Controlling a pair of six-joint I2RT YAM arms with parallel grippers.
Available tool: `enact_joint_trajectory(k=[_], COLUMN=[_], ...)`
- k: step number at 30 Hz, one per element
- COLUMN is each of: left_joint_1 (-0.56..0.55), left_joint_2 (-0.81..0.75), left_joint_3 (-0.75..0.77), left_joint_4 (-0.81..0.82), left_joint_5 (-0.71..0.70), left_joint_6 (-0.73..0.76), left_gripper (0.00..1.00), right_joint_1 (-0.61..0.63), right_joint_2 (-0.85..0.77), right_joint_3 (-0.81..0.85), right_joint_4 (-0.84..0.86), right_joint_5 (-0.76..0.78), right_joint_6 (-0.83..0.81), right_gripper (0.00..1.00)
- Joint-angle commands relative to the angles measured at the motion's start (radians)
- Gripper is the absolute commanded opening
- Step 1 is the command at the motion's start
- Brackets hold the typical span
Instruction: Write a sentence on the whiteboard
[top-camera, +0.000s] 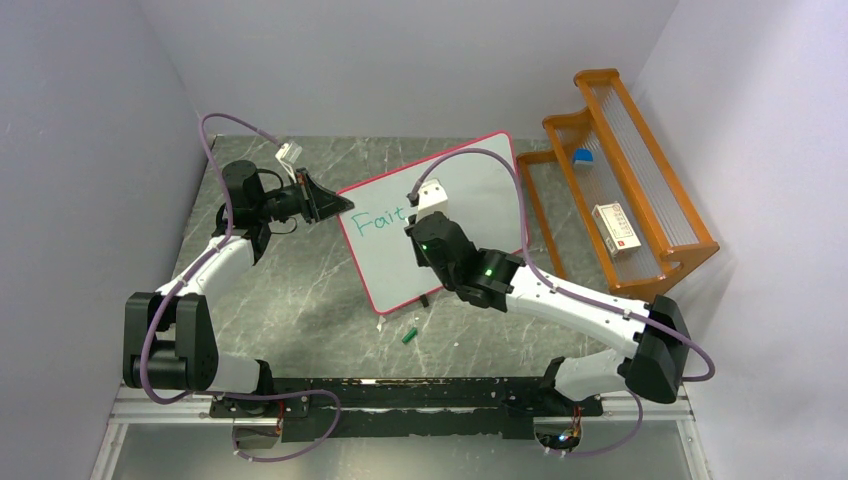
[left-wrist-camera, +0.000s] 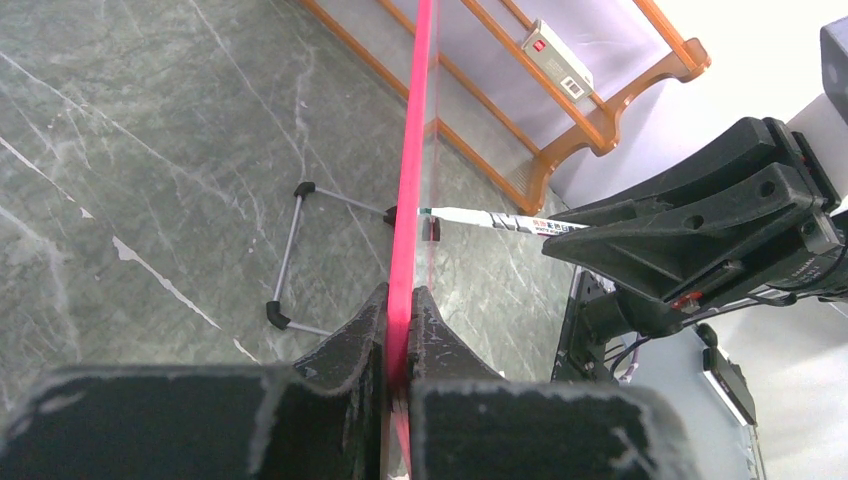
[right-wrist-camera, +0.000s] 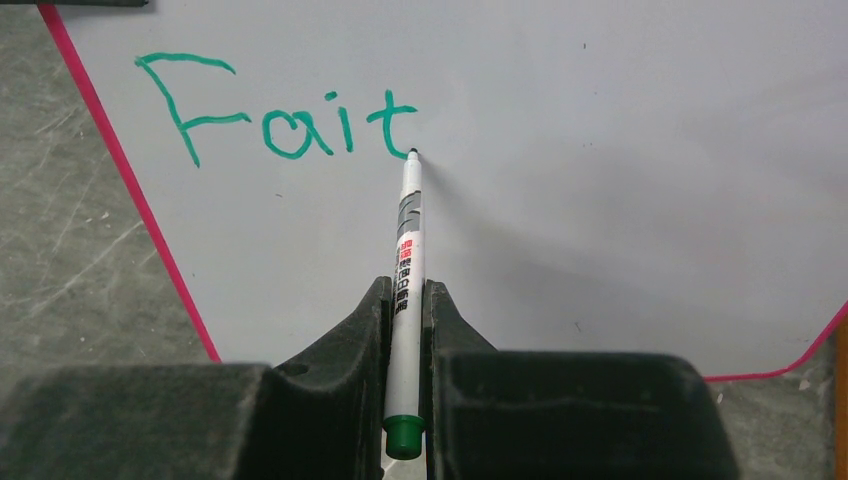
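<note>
The whiteboard (top-camera: 475, 185) with its pink-red frame stands tilted on the table. Green letters "Fait" (top-camera: 383, 220) are on its upper left; they also show in the right wrist view (right-wrist-camera: 280, 115). My left gripper (top-camera: 335, 206) is shut on the board's left frame edge (left-wrist-camera: 412, 170), with the jaws (left-wrist-camera: 399, 298) pinching it. My right gripper (top-camera: 416, 222) is shut on a white marker (right-wrist-camera: 408, 240) with a green end. The marker tip touches the board at the foot of the "t". The marker also shows in the left wrist view (left-wrist-camera: 500, 221).
A green marker cap (top-camera: 409, 335) lies on the table in front of the board. An orange wooden rack (top-camera: 640, 150) stands at the right and holds a white box (top-camera: 617, 228) and a small blue item (top-camera: 583, 156). The board's wire stand (left-wrist-camera: 290, 250) is behind it.
</note>
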Motion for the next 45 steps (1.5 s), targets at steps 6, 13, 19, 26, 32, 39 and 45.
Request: enact_joint_trajectory(k=[6, 13, 19, 26, 32, 39, 45], left_joint_1=[-0.025, -0.025, -0.025, -0.025, -0.025, -0.025, -0.025], left_joint_2=[0.029, 0.029, 0.029, 0.030, 0.033, 0.032, 0.033], left_joint_3=[-0.004, -0.003, -0.003, -0.003, -0.001, -0.001, -0.003], left_joint_4=[-0.088, -0.092, -0.093, -0.090, -0.092, -0.093, -0.089], left_joint_5=[0.005, 0.005, 0.005, 0.005, 0.005, 0.005, 0.005], left_joint_6=[0.058, 0.061, 0.061, 0.060, 0.060, 0.061, 0.058], left_gripper=[0.05, 0.05, 0.05, 0.05, 0.05, 0.05, 0.05], right_joint_1=[-0.013, -0.031, -0.042, -0.046, -0.053, -0.056, -0.056], right_joint_2=[-0.049, -0.028, -0.005, 0.015, 0.036, 0.039, 0.025], right_joint_3=[-0.005, 0.025, 0.050, 0.077, 0.085, 0.082, 0.068], right_joint_4=[0.080, 0.110, 0.126, 0.126, 0.115, 0.075, 0.032], right_joint_5=[0.017, 0.018, 0.007, -0.009, -0.018, -0.019, -0.018], right_joint_6=[-0.033, -0.063, -0.082, -0.096, -0.094, -0.078, -0.055], right_gripper=[0.00, 0.00, 0.00, 0.00, 0.00, 0.00, 0.00])
